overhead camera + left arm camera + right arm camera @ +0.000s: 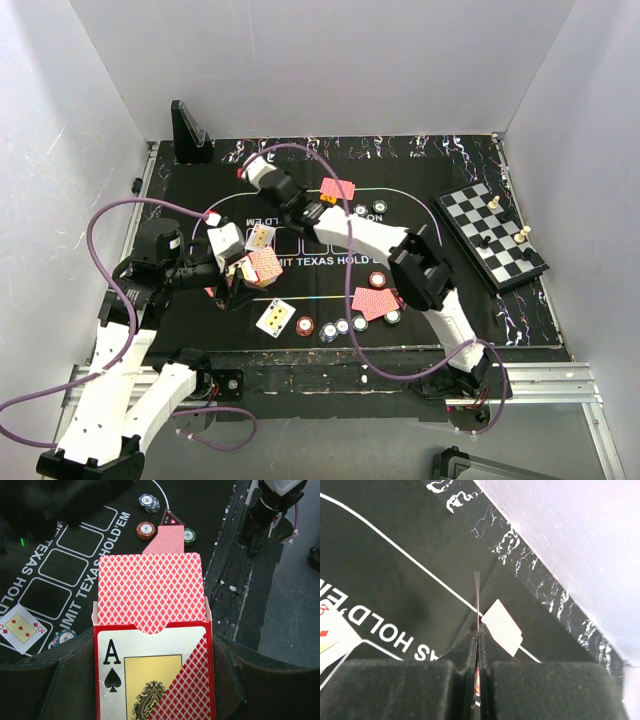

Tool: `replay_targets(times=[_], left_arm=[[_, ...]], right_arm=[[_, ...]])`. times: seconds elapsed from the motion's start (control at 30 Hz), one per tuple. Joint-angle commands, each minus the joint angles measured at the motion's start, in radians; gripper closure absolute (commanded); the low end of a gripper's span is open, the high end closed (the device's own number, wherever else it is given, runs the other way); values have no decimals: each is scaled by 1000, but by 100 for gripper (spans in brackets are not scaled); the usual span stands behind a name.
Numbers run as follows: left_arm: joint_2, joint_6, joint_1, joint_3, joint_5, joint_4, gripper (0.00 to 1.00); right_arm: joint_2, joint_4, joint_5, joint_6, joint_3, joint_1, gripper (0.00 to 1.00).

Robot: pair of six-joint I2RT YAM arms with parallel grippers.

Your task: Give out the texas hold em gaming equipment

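My left gripper (152, 652) is shut on a card box (150, 680) printed with an ace of spades; red-backed cards (150, 587) stick out of its open top. In the top view the box (262, 266) hangs over the mat's left half. My right gripper (478, 630) is shut on a single card (477, 592), seen edge-on, near the far wall (255, 165). Red-backed cards (375, 302) (338, 188) and face-up cards (275, 317) (260, 237) lie on the mat. Chips (343, 326) line its near edge. A triangular marker (171, 518) sits by a green chip (189, 535).
A chessboard (490, 235) with pieces lies at the right of the black mat (200, 320). A black stand (188, 132) is at the back left corner. White walls close in the far side and both flanks. My right arm stretches across the mat's middle.
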Motion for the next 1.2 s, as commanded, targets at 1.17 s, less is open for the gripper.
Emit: replay_targets(times=[1.17], left_arm=[[-13,4,1,81,4,-40,100]], right_arm=[[174,91,58,58,-161,159,99]])
